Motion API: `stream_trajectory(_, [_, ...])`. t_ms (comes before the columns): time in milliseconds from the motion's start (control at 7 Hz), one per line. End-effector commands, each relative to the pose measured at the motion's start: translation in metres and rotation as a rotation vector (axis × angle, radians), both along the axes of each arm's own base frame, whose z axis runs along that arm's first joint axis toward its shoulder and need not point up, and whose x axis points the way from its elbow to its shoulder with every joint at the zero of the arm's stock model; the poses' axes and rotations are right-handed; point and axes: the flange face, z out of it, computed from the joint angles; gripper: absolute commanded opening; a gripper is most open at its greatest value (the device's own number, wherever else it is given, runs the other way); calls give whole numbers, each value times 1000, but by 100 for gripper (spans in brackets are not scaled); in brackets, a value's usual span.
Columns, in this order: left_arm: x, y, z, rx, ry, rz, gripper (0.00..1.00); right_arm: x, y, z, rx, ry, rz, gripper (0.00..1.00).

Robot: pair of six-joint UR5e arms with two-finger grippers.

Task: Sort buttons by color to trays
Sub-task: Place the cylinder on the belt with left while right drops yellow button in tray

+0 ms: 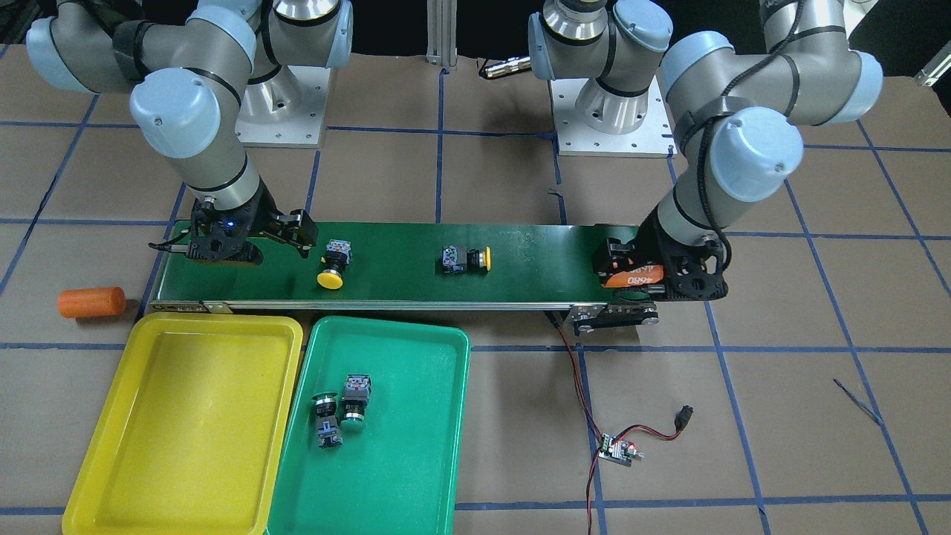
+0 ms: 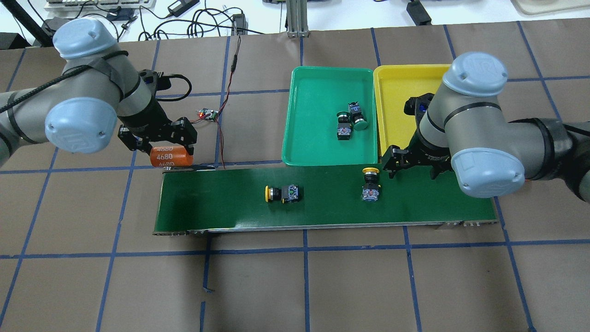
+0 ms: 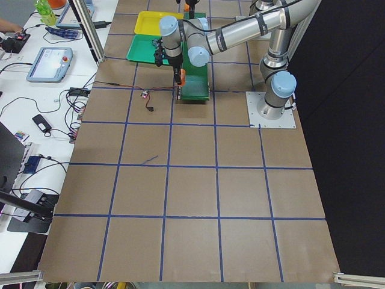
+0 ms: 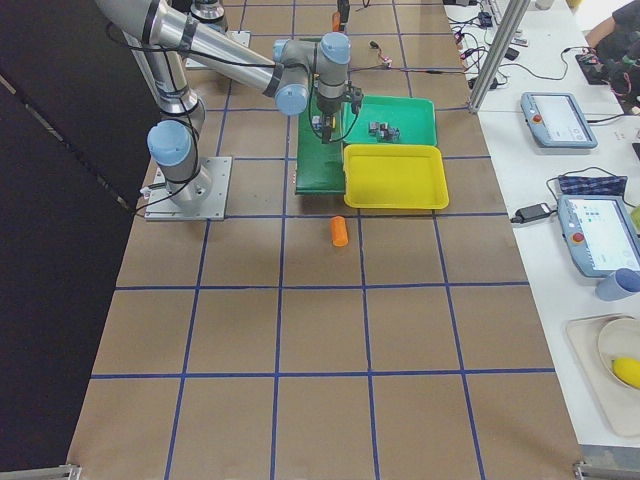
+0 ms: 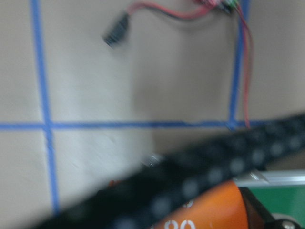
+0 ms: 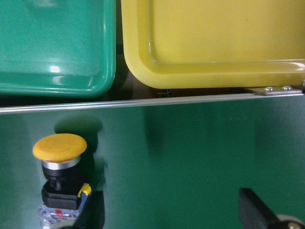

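Overhead exterior view: right gripper (image 2: 397,163), jaws spread and empty, hangs over the long dark-green conveyor belt (image 2: 221,203). The nearest yellow-capped black push-button switch (image 2: 370,184) lies just beside it toward mid-belt, long axis across the belt. Left gripper (image 2: 163,148) clamps an orange cylinder (image 2: 171,157) at the belt's other end.

Yellow tray (image 1: 186,438), teal tray (image 1: 405,461), dark-green belt (image 1: 535,260), yellow-capped buttons (image 1: 330,278)

Left arm (image 2: 80,124) and right arm (image 2: 488,168): silver-grey tubes, pale-blue round joint caps, black bands. A black cable (image 2: 32,93) is strapped along the left one. Left gripper (image 2: 166,150) and right gripper (image 2: 412,170) are black and skeletal.
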Motion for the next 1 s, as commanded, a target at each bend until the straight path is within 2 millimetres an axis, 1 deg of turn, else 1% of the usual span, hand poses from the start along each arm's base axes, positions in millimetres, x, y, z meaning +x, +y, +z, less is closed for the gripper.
stream_trajectory(0, [-32, 45, -32, 8, -2, -18, 14, 51, 12, 4, -13, 12, -41, 100])
stream_trajectory(143, [-33, 50, -49, -40, -4, -29, 18, 60, 11, -5, -30, 17, -10, 100])
stream_trajectory(286, [-33, 57, -61, -35, -3, -25, 44, 62, 8, -20, -8, 24, -11, 100])
stream_trajectory(429, [-33, 55, -67, -29, 0, -36, 60, 60, 7, -22, -5, 25, -12, 94])
stream_trajectory(571, [-32, 53, -65, -37, 0, -34, 100, 60, 11, -33, 20, 31, -12, 85])
stream_trajectory(714, [-32, 52, -59, -53, 0, -32, 100, 58, 15, -38, 31, 34, -10, 61])
stream_trajectory(857, [-32, 50, -44, -84, -1, -32, 100, 53, 15, -42, 35, 77, -8, 35])
